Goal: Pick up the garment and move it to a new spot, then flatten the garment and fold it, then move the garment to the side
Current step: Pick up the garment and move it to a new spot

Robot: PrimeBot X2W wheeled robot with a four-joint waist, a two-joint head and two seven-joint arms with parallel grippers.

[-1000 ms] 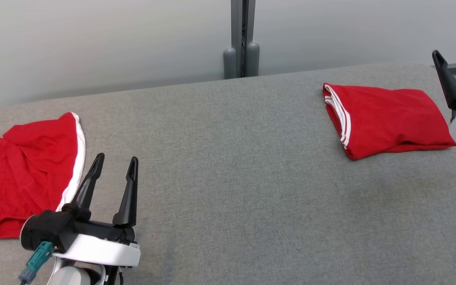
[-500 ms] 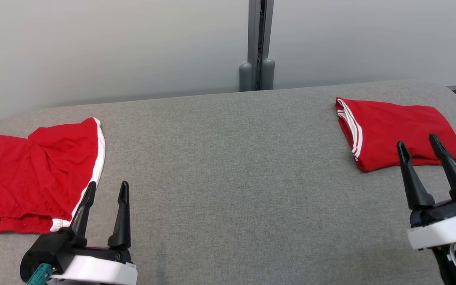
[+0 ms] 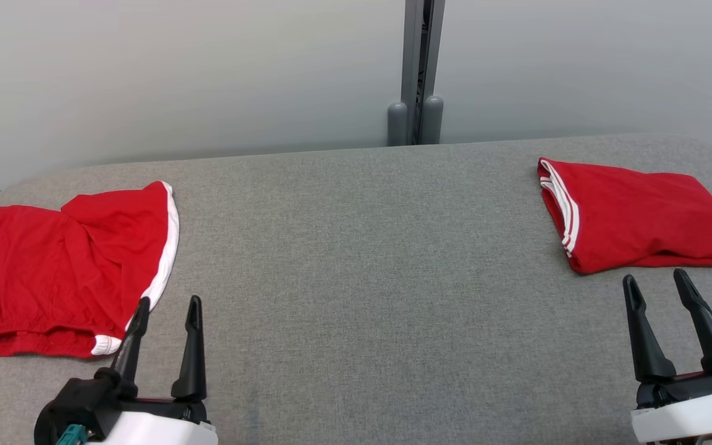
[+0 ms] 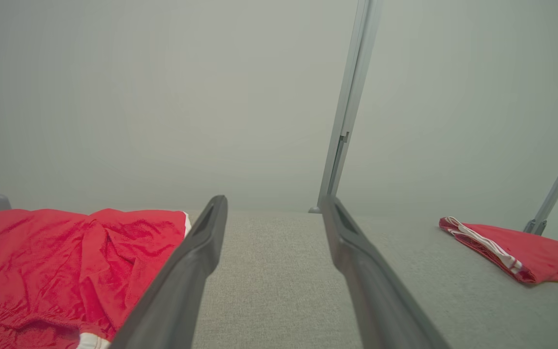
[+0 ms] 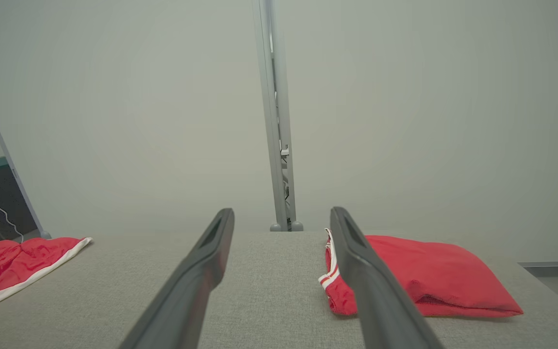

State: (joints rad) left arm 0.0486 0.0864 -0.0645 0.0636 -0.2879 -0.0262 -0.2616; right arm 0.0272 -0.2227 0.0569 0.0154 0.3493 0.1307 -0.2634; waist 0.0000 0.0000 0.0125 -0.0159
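Nearest, the left gripper [image 3: 167,303] hovers low over the table [image 3: 362,278], fingers spread and empty. The right gripper [image 3: 654,279] is level with it, well apart, also spread and holding nothing.

Just beyond and outboard of the left gripper's outer finger lies the loose garment [image 3: 41,272]. It is red with white trim and rumpled, and its near white-edged corner almost meets that fingertip. Ahead of the right gripper, close past its tips, the folded garment [image 3: 640,216] rests as a neat packet with the striped edge facing inward. Between the two grippers the table is bare cloth.

Farther off, beyond the table's back edge, a post [image 3: 421,62] stands against the wall [image 3: 177,74].

The folded packet looks finished and set aside, so the step in hand is probably picking up the loose garment. That calls for the left gripper to swing outward and dip onto the fabric. It should pinch a firm bunch rather than the thin trim, then lift it clear toward the open middle.
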